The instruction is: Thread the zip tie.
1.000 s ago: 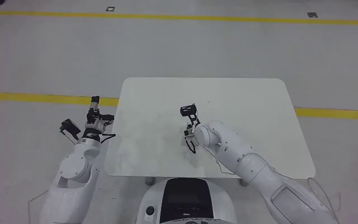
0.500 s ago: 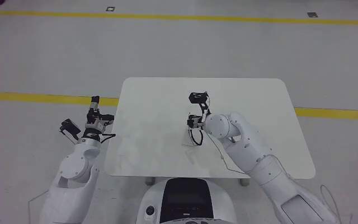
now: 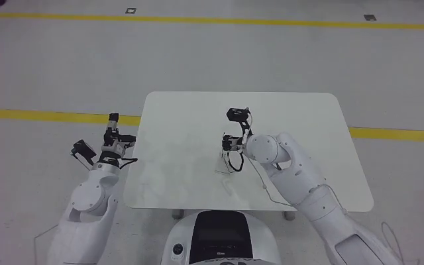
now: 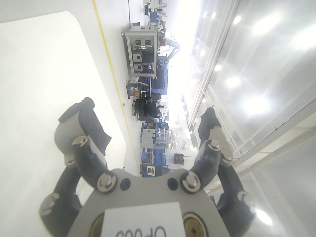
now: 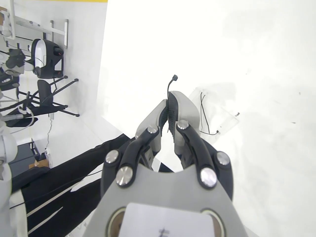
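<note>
A thin black zip tie sticks out from between the fingertips of my right gripper, its small square head uppermost. That gripper is shut on the strap. In the top view my right gripper hangs over the middle of the white table, and its own black cable dangles below it in a loop. Off the table's left edge, my left gripper is open and holds nothing; its wrist view shows its fingers spread wide.
A clear plastic packet with more black ties lies flat on the table just below the right gripper, near the table's middle in the top view. The table's front edge runs some way off.
The right arm has lifted the zip tie straight up. Over the last half second it barely shifted. The left arm has kept still.
</note>
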Controlling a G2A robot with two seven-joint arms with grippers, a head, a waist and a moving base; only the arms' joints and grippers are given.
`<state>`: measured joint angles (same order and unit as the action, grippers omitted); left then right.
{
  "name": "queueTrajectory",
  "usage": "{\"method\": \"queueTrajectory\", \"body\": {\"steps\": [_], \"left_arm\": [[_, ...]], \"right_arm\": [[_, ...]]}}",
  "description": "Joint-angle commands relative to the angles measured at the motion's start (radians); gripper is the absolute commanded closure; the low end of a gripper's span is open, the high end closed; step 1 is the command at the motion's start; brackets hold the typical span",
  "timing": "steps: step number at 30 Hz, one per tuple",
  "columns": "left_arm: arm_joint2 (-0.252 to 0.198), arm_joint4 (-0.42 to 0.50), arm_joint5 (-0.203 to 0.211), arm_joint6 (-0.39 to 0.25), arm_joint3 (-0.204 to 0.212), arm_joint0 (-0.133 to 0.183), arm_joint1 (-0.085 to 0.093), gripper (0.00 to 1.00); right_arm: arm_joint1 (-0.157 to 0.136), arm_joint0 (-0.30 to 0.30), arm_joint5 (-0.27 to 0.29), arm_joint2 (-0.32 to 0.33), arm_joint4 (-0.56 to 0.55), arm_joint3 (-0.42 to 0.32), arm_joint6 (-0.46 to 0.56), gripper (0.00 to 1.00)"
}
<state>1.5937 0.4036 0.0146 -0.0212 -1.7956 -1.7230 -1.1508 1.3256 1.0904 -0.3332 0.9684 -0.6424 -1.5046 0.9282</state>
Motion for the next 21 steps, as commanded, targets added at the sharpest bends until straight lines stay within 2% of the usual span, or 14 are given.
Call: {"method": "queueTrajectory", "body": {"steps": [1, 5, 8, 11, 14, 21], "left_arm": [[-0.002, -0.029, 0.011, -0.021, -0.001, 0.003, 0.001, 0.0], [-0.008, -0.013, 0.055, -0.081, -0.027, 0.011, -0.001, 0.0], [-0.007, -0.093, 0.086, -0.142, -0.038, 0.017, 0.004, 0.0], [-0.011, -0.155, 0.108, -0.177, -0.039, 0.02, 0.007, 0.0], [-0.017, -0.132, 0.138, -0.185, -0.034, 0.018, 0.005, 0.0], [-0.017, -0.132, 0.138, -0.185, -0.034, 0.018, 0.005, 0.0]], "right_arm": [[0.002, -0.01, -0.007, 0.006, 0.011, 0.001, 0.016, 1.0], [0.01, -0.04, -0.007, 0.043, 0.072, 0.008, 0.08, 1.0], [0.018, -0.067, -0.007, 0.084, 0.12, 0.015, 0.121, 1.0], [0.027, -0.081, -0.007, 0.108, 0.136, 0.025, 0.144, 1.0], [0.033, -0.083, -0.007, 0.121, 0.168, 0.03, 0.154, 1.0], [0.034, -0.08, -0.005, 0.122, 0.172, 0.03, 0.148, 1.0]]}}
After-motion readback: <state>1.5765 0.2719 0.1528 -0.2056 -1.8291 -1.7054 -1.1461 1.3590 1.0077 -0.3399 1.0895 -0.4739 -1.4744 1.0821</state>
